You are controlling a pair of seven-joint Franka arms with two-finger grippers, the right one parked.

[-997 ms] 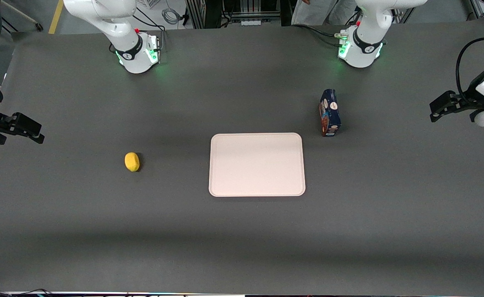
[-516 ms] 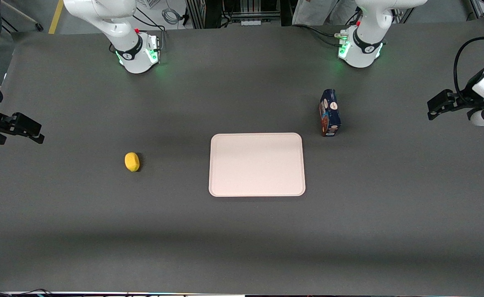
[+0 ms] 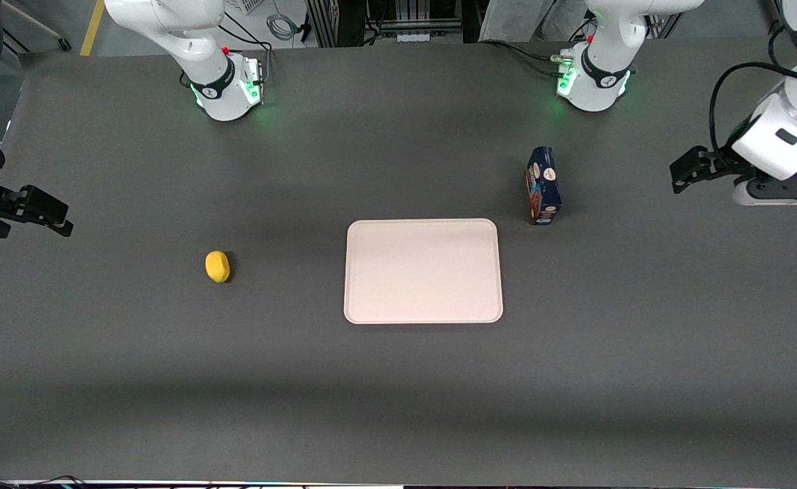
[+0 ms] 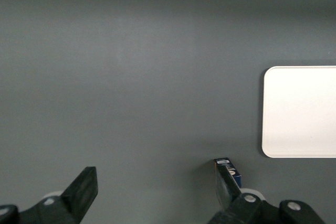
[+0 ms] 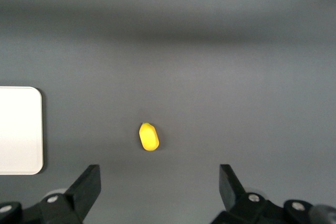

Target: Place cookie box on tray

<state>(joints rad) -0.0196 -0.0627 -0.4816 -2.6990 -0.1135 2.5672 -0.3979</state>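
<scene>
The cookie box, dark navy with a white oval logo, stands upright on the table just off a corner of the tray, slightly farther from the front camera than it. The cream-pink tray lies flat with nothing on it. My gripper hovers toward the working arm's end of the table, well apart from the box. In the left wrist view the gripper is open with bare table between its fingers; the cookie box pokes out beside one finger, and the tray shows partly.
A small yellow lump lies on the table toward the parked arm's end, also seen as the yellow lump in the right wrist view. Both arm bases stand at the table's back edge.
My gripper has moved sideways toward the cookie box, and more of the arm's wrist has come into the front view. The box, tray and yellow lump have not moved.
</scene>
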